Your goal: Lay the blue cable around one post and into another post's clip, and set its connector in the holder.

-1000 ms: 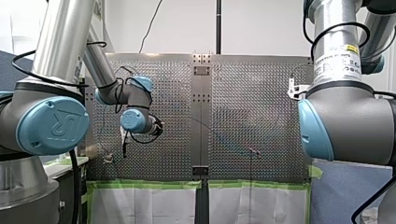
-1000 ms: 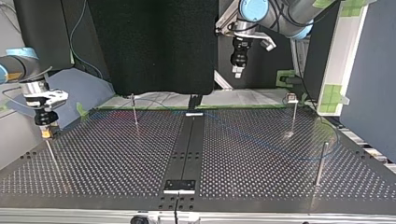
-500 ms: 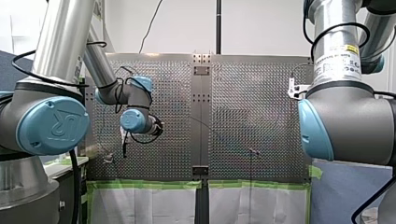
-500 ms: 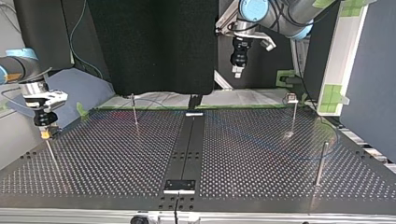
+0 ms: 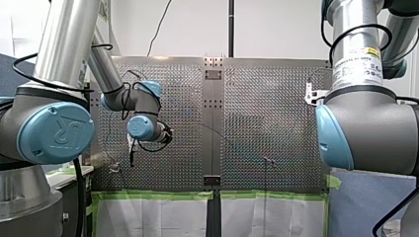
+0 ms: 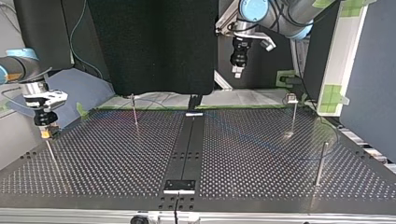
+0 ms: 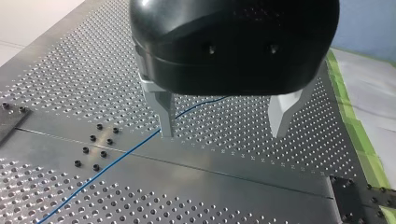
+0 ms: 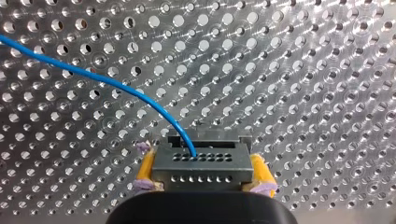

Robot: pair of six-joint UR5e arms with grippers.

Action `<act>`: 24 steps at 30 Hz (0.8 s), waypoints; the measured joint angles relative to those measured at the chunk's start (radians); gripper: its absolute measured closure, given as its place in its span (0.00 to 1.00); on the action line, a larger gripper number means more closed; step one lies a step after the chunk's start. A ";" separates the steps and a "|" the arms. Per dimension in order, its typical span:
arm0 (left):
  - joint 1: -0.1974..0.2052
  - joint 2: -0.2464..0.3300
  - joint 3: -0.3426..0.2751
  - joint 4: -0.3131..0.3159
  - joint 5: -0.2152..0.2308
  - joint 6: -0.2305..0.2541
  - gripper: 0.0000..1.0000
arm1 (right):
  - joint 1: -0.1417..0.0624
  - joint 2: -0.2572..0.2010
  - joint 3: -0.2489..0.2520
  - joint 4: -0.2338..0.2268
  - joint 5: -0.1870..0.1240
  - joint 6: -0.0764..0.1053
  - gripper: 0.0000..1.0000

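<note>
Currently right pincer (image 8: pixel 202 162) is pinching the grey connector (image 8: pixel 201 169) between its yellow pads (image 8: pixel 145 170); blue cable (image 8: pixel 93 77) leaves the connector's holed face and arcs away over the perforated tabletop (image 8: pixel 303 70). In the top view that pincer sits at the far left, right above a thin post (image 6: pixel 51 156). Left pincer (image 7: pixel 223 131) is spread, nothing between its 2 metal fingers (image 7: pixel 166 116), hanging well above the tabletop; the cable lies flat below it, passing just beside 1 finger in the wrist view.
</note>
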 joint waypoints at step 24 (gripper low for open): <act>0.000 0.000 0.000 0.000 -0.001 0.000 0.00 | 0.007 0.004 -0.012 -0.005 -0.001 0.019 1.00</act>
